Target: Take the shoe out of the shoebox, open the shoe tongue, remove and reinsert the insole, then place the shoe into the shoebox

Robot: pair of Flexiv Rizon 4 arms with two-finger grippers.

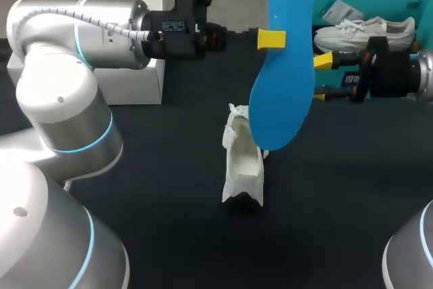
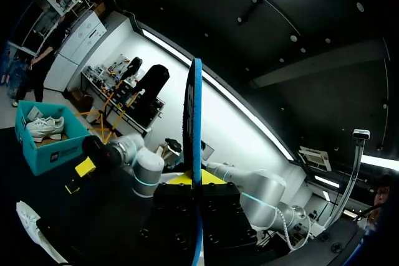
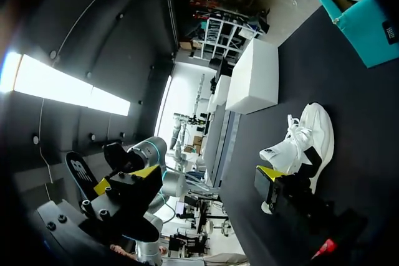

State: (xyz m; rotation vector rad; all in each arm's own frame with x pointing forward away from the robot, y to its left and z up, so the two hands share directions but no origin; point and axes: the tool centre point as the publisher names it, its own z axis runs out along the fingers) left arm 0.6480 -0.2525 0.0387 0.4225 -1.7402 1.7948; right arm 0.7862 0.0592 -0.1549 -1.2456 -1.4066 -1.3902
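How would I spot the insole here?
Look over the middle of the black table, at the left arm's pincer. It holds the insole on end above the white shoe: the only flat, bright blue, foot-shaped thing.

Our left arm (image 1: 81,32) stretches in level from the left, wrist straight, the left gripper (image 1: 272,38) clamped with both yellow-tipped fingers on the blue insole (image 1: 281,93), which it holds on end. Our right arm (image 1: 406,76) comes in level from the right, the right gripper (image 1: 323,77) pointing toward the left one, its two fingers spread apart, one above the other.
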